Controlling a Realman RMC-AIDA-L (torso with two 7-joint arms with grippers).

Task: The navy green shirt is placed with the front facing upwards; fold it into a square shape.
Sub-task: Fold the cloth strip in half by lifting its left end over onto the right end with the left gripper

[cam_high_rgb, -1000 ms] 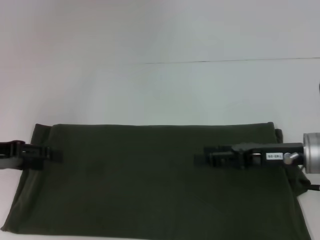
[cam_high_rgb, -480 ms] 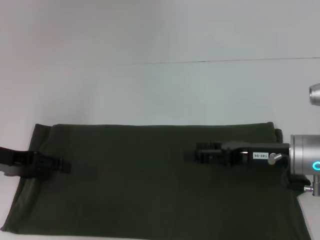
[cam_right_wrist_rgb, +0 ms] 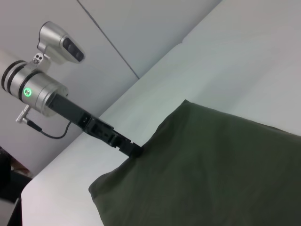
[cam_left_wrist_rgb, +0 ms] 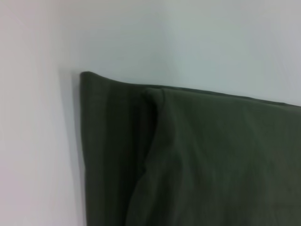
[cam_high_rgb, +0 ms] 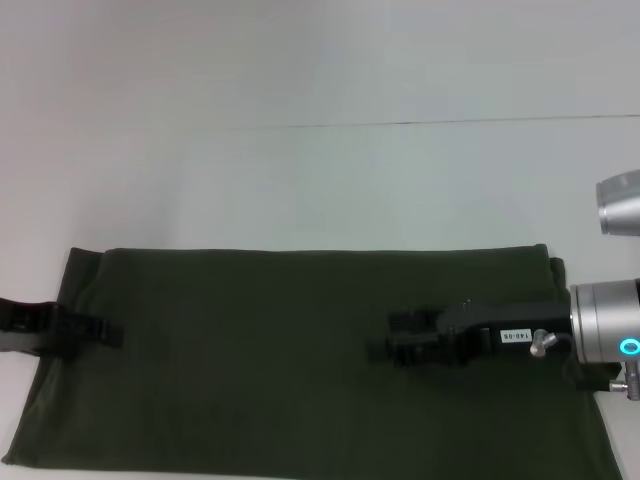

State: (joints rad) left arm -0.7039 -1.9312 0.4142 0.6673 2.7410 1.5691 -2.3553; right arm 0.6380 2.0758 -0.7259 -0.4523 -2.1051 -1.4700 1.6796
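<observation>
Shirt (cam_high_rgb: 300, 360) lay as a band, long axis nine to three.
My left claw (cam_high_rgb: 105, 332) touched its nine o'clock end, my right claw (cam_high_rgb: 395, 340) hung right of centre; their spread I couldn't tell.

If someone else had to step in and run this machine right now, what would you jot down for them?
Left gripper: at the shirt's left edge; spread unclear.
Right gripper: over the shirt's right half; spread unclear.
Shirt: lies flat on the white table as a wide band, plain side up, with a folded layer at its left end.
Done: seemingly the first folds.
Left: fold the ends inward to make a square.
</observation>
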